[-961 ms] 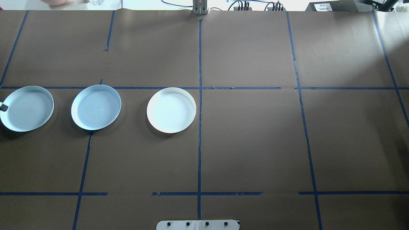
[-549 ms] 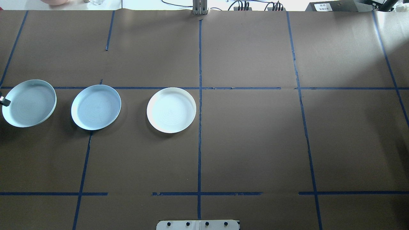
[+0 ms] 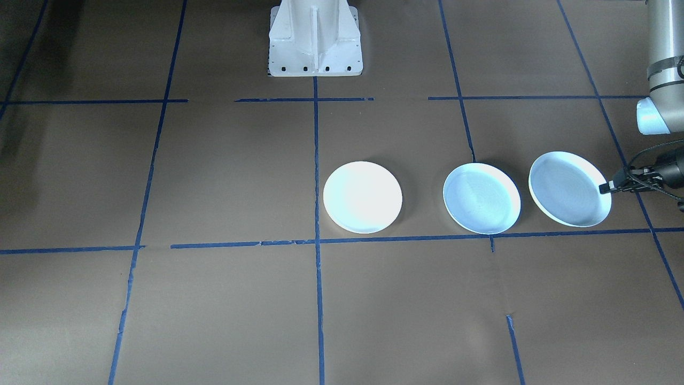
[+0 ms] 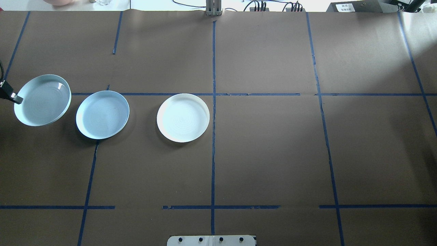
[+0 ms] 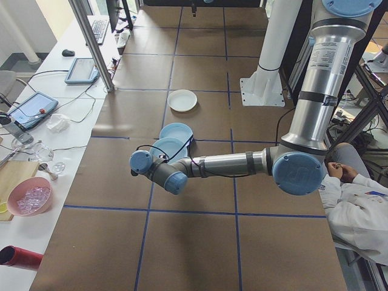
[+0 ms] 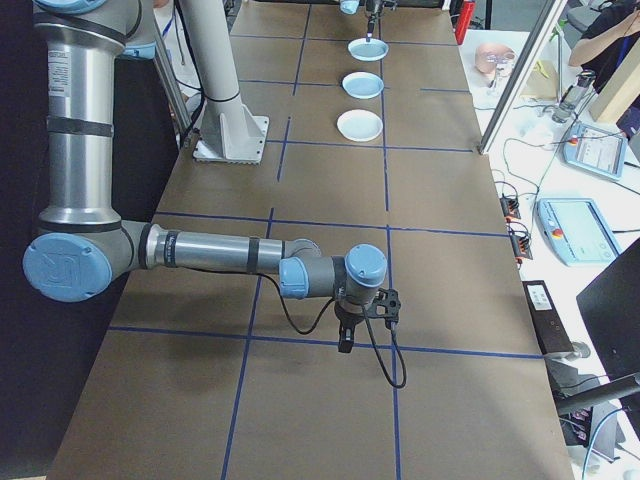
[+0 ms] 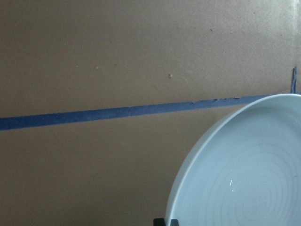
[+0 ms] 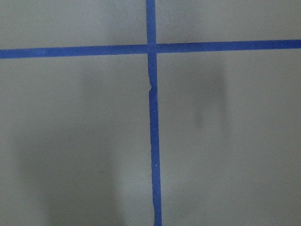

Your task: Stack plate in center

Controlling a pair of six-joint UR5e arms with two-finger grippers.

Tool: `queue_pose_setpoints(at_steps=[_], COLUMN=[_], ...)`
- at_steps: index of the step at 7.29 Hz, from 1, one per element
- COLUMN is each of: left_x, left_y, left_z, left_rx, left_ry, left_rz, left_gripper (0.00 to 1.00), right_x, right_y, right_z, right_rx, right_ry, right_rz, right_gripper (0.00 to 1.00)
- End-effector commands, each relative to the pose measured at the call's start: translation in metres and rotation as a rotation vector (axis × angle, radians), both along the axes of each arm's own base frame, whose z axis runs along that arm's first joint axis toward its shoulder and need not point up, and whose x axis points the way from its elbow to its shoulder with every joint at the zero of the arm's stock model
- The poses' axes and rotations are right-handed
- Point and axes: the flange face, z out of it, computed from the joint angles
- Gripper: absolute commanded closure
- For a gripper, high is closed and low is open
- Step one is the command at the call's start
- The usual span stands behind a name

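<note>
My left gripper is shut on the rim of a pale blue plate, holding it tilted above the table at the far left. The front view shows the same gripper at the plate's outer edge. In the left wrist view the held plate fills the lower right. A second pale blue plate lies flat beside it. A white plate lies just left of the centre line. My right gripper hangs over bare table far away; I cannot tell its state.
Blue tape lines divide the brown table. The robot base stands at the near edge. A side bench with tablets and a pink bowl runs along the far side. A person's white sleeve shows by the left arm.
The left plate has risen off the table and moved right and away from the robot, tilting as it lifts. The other two plates have not moved.
</note>
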Motion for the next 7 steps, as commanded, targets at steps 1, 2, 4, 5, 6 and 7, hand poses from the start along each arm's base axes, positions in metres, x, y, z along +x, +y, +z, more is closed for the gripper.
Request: queue_pose_setpoints(at_steps=[1, 2, 4, 5, 6, 7], left_x=[0.048, 0.068, 0.095, 0.126, 0.132, 0.135], left_y=[-0.015, -0.020, -0.012, -0.007, -0.007, -0.006], left_z=[-0.040, -0.057, -0.080, -0.107, -0.104, -0.099], left_rx=[-0.024, -0.030, -0.059, -0.093, -0.076, -0.082], left_ry=[-0.005, -0.017, -0.020, -0.029, -0.059, -0.074], left_rz=[0.020, 0.022, 0.035, 0.033, 0.014, 0.012], left_gripper=[1.00, 1.00, 1.00, 1.00, 1.00, 1.00], right_x=[0.000, 0.000, 0.000, 0.000, 0.000, 0.000], right_y=[0.000, 0.000, 0.000, 0.000, 0.000, 0.000], right_z=[0.000, 0.000, 0.000, 0.000, 0.000, 0.000], right_rx=[0.000, 0.000, 0.000, 0.000, 0.000, 0.000], right_ry=[0.000, 0.000, 0.000, 0.000, 0.000, 0.000], right_rz=[0.001, -0.001, -0.001, -0.001, 0.001, 0.001], right_gripper=[0.00, 0.00, 0.00, 0.00, 0.00, 0.00])
